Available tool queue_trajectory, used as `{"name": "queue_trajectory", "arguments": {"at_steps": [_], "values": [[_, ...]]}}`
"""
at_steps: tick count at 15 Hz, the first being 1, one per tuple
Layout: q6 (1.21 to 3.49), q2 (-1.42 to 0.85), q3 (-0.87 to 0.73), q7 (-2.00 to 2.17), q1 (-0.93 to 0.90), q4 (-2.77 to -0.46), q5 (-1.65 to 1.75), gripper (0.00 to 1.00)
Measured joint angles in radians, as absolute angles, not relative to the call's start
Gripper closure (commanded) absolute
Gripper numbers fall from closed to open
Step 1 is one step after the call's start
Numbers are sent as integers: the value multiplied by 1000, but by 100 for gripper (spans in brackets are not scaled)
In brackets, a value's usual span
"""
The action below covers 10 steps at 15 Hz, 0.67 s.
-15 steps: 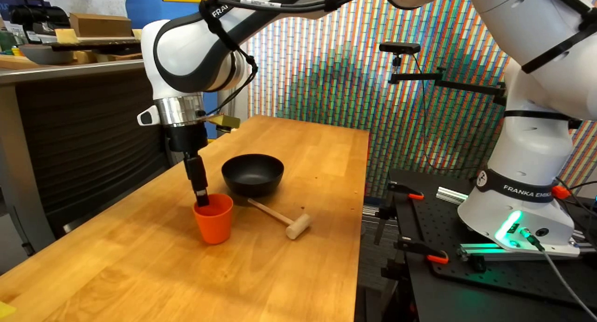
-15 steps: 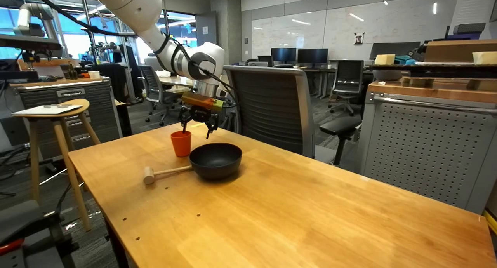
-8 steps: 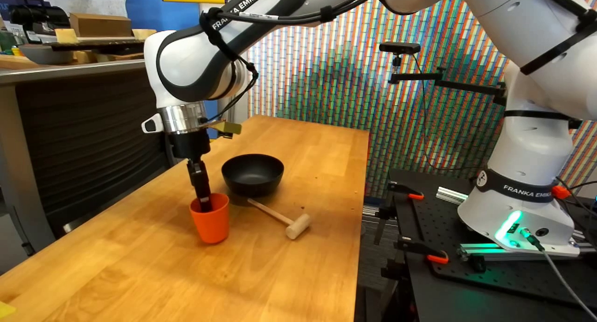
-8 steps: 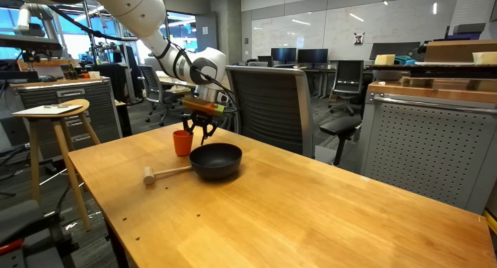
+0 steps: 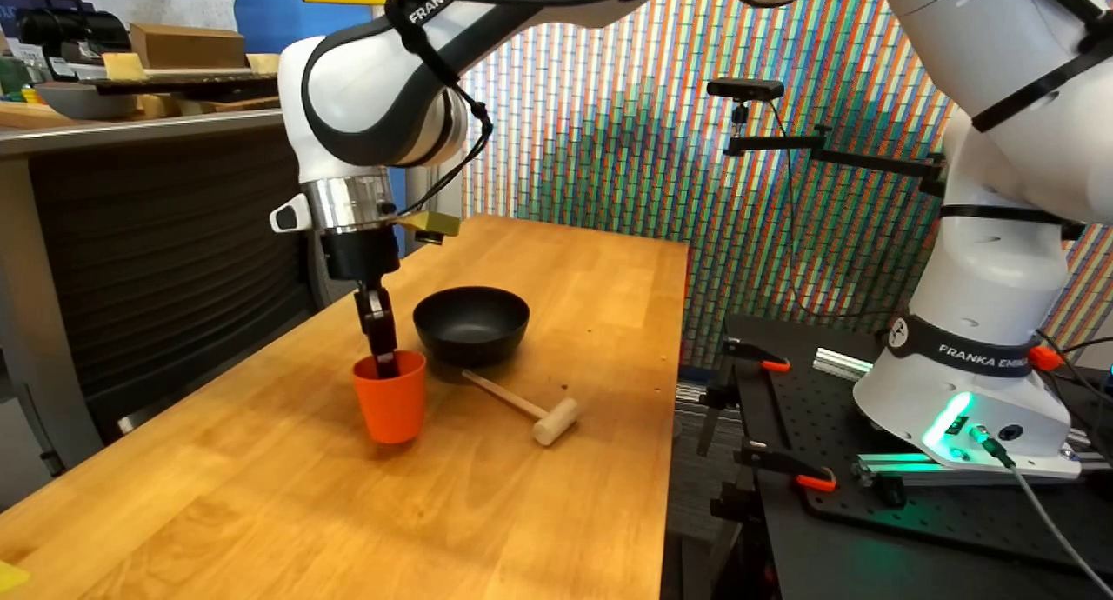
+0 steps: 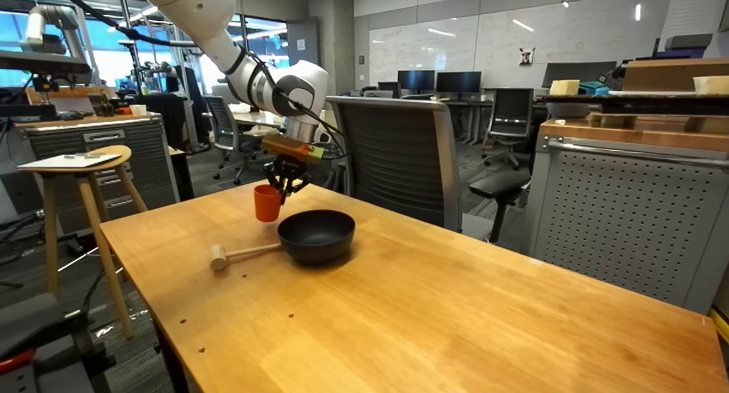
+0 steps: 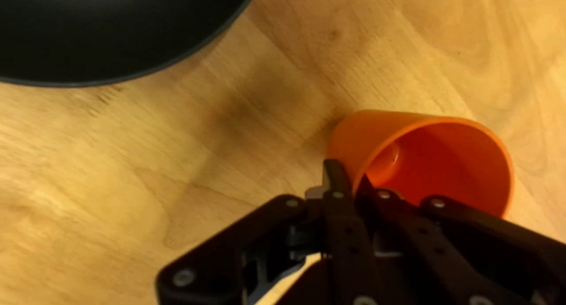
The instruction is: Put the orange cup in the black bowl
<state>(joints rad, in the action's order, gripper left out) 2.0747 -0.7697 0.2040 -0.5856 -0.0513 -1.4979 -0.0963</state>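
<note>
Near the black bowl [image 5: 470, 326], the presumably light, stiff orange cup [image 5: 390, 404] was pinched at its rim by the gripper [image 7: 348, 177].

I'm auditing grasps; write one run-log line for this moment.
tool: gripping orange cup by wall; cup: outside black bowl; mallet: on table

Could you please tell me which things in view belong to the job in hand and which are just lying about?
Belonging to the job:
orange cup, to be moved
black bowl, where the cup should go
gripper, shut on the cup's wall

Just lying about:
wooden mallet, near the bowl
cardboard box, in the background
white sheet, on the stool
</note>
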Motion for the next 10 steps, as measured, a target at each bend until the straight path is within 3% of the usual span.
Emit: {"name": "queue_trajectory", "arguments": {"at_steps": [5, 10], "values": [[2280, -534, 189, -547, -8, -1721, -97, 94], [2391, -305, 64, -428, 20, -1965, -13, 93]]}}
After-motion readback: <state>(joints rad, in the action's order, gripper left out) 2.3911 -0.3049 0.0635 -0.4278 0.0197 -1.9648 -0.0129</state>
